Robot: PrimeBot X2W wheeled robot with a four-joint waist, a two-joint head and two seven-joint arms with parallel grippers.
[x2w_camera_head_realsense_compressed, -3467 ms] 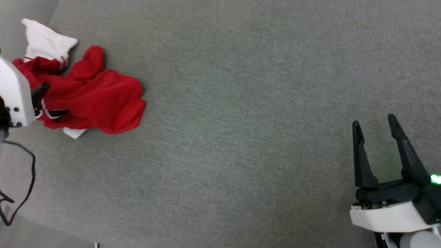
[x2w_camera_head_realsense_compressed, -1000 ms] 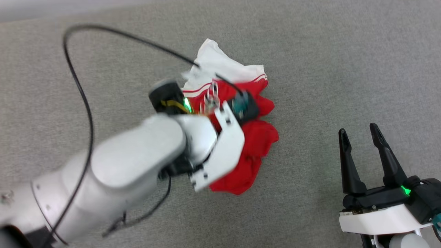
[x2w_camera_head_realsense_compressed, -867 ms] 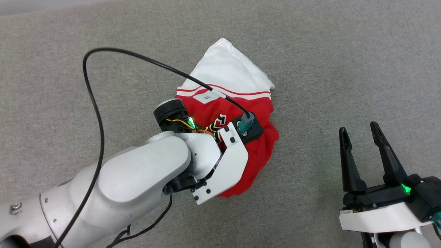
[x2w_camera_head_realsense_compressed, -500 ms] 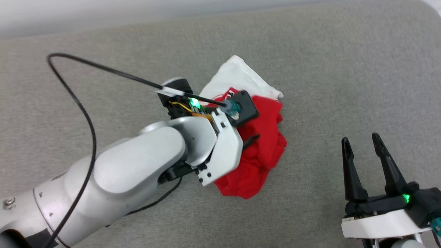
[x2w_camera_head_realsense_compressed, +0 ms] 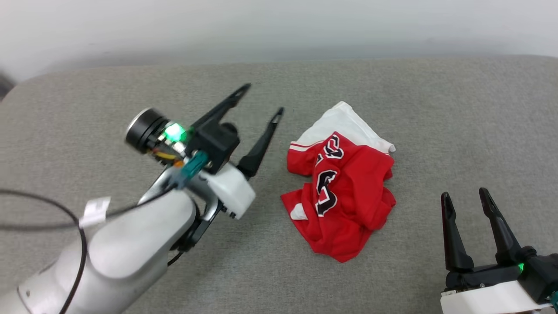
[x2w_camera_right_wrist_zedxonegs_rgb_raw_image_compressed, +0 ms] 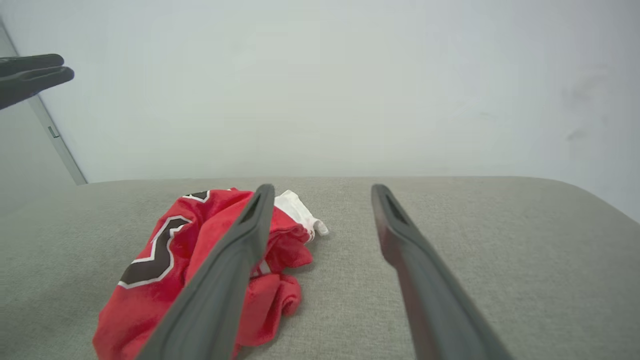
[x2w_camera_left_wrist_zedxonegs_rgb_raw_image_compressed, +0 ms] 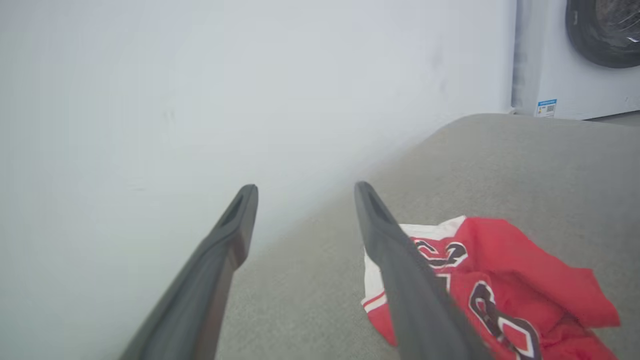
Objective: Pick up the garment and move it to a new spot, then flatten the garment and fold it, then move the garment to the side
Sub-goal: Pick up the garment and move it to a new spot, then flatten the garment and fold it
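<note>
The garment is a red jersey with a white sleeve and black white-edged lettering, lying crumpled in a heap on the grey cushioned surface, right of centre. It also shows in the left wrist view as the garment and in the right wrist view as the garment. My left gripper hangs open above the surface, to the left of the heap, holding nothing. At the lower right my right gripper stands open and empty, apart from the heap.
A pale wall runs along the far edge of the grey surface. A black cable with a white tag loops by my left forearm. A white washing machine stands beyond the surface's end in the left wrist view.
My left gripper drew back up to the left. The garment now lies loose in a heap. The head camera tilted up; the right gripper moved a little.
</note>
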